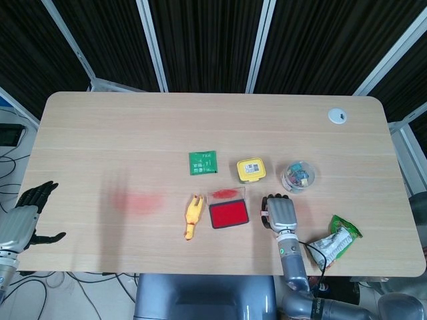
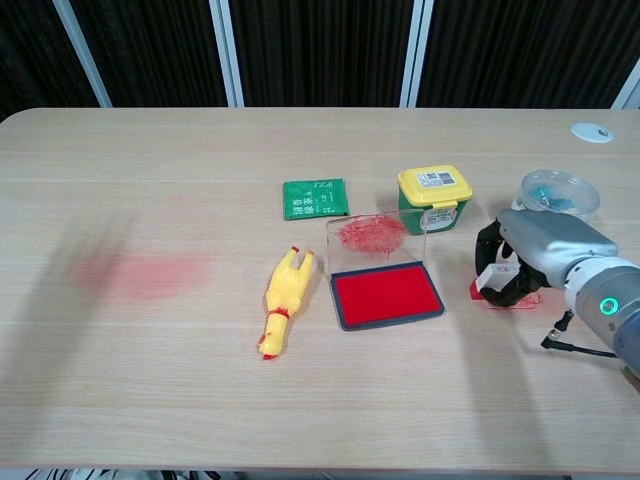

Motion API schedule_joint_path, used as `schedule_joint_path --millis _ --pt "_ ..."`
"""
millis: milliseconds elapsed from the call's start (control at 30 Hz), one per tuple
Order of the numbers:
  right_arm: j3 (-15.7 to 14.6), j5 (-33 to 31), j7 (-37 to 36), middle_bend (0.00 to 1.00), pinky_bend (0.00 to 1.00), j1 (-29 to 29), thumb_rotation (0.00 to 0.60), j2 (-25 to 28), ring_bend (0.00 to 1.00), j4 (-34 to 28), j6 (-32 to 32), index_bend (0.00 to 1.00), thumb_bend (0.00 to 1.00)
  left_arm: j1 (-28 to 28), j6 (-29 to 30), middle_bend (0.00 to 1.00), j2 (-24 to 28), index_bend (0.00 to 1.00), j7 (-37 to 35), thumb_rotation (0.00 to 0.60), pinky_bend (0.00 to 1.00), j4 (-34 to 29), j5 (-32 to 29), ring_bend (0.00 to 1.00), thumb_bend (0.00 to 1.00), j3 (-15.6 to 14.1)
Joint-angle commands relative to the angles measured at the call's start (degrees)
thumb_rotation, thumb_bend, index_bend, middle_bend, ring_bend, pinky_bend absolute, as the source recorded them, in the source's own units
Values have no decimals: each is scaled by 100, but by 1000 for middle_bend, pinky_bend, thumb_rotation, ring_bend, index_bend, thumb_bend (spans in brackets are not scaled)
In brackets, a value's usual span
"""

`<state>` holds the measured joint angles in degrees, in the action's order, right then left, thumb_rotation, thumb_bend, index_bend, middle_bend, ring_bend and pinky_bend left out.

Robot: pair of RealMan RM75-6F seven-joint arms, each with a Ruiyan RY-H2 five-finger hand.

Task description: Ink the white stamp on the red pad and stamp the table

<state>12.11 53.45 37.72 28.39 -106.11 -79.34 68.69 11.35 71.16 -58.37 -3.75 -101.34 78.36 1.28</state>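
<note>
White and small, the stamp [image 2: 497,275] sits just right of the red pad [image 2: 386,294] on the desk [image 2: 300,400], right hand [image 2: 525,262] fingers curled around it; likely light and rigid, best pinched by its sides.

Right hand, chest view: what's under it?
Under the right hand a white stamp with a red base edge shows, fingers curled around it, low over the table. The stamp's face and any print beneath are covered.

White stamp [image 2: 497,276] mostly hidden inside right hand [image 2: 530,260].
</note>
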Motion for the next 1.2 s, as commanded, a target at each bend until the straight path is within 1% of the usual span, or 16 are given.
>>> schedule_joint_path --millis 33,67,167,333,433,533,733,900,967,1133,1200 --pt "11 -42 48 378 303 13 600 8 294 -24 -2 492 358 1 -2 0 1 0 1 600 0 -1 1 0 0 -1" --pt "17 -68 77 371 302 20 600 13 290 -37 -3 481 354 2 -4 0 2 0 0 600 0 -2 2 0 0 -1" --pt "22 -119 136 329 297 32 600 20 262 -60 -2 406 318 1 -6 0 4 0 -2 600 0 -3 0 0 0 -2" --pt "32 -222 260 216 274 57 600 36 177 -122 9 230 245 1 -7 0 6 0 -8 600 0 -3 0 0 0 -1" --pt "27 -258 312 151 262 65 600 50 123 -160 21 161 215 0 -3 0 7 0 -10 600 0 -3 4 0 0 -1" --pt "10 -253 335 128 259 64 600 77 107 -220 46 138 207 0 -2 0 6 0 -11 600 0 2 5 0 0 0" --pt "-92 -57 344 119 259 8 600 290 102 -524 202 130 203 -1 4 0 1 0 -5 600 0 10 14 0 0 -2" --pt "-333 462 280 106 254 -153 600 826 91 -1070 490 122 201 -15 39 0 0 0 4 600 0 18 50 0 0 -11" --pt "-429 691 193 85 239 -242 600 1075 68 -1276 616 99 196 -21 55 0 -1 0 5 600 0 20 65 0 0 -14" --pt "-705 1356 -187 7 209 -546 600 1888 2 -1829 977 4 152 -41 110 0 -13 0 48 600 0 40 119 0 0 -28" --pt "-848 1662 -362 0 200 -700 600 2241 0 -1981 1163 0 132 -52 140 0 -21 0 79 600 0 49 142 0 0 -35"
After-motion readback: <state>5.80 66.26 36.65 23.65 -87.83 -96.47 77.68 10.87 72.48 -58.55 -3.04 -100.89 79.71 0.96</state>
